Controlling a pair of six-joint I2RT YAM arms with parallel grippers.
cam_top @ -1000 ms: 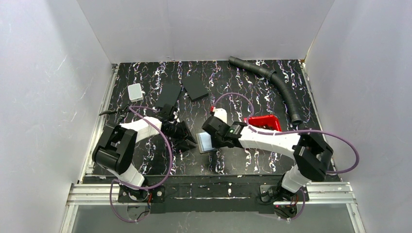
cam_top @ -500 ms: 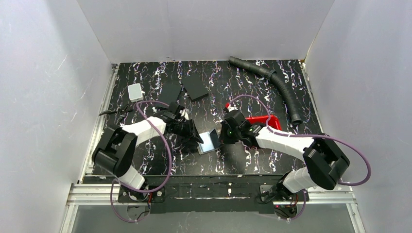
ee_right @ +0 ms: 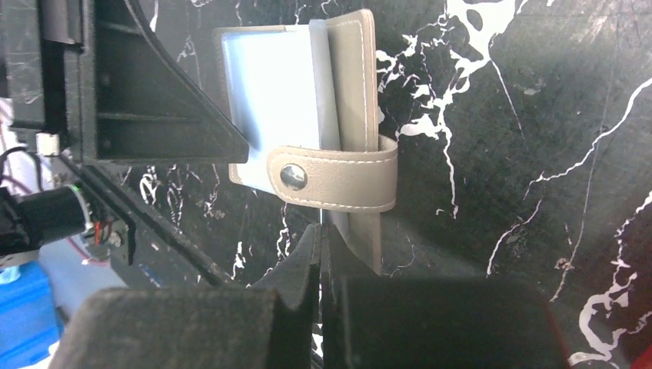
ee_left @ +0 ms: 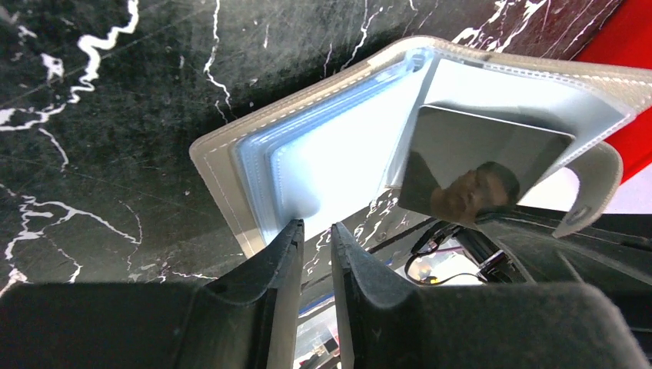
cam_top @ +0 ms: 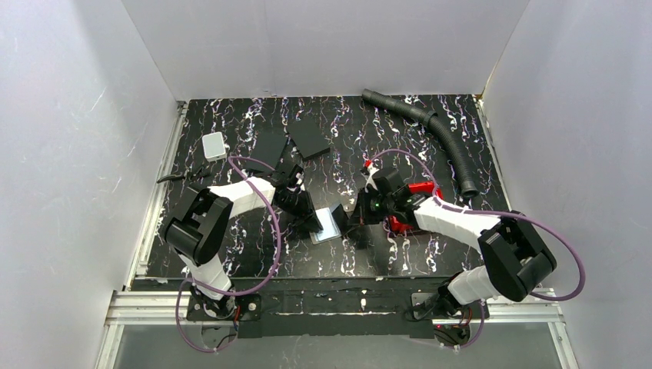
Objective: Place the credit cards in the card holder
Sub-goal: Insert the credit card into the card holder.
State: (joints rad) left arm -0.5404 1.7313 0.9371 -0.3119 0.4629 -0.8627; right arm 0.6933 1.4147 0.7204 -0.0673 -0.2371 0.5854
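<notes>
At the middle of the black marbled table (cam_top: pixel 430 146), the card holder (cam_top: pixel 328 225) lies open between the two arms, one half flat, the other tilted up with its snap tab unfastened. The right gripper (ee_right: pixel 321 231) is pressed together on a credit card's edge. The left gripper (ee_left: pixel 315 228) shows only a narrow slit between its fingers, tips at the flat half's near edge; whether it pinches that edge cannot be told. The dark glossy credit card (ee_left: pixel 480 165) is held in front of the raised half's clear pocket. The red tray (cam_top: pixel 421 189) lies just beside the right wrist.
</notes>
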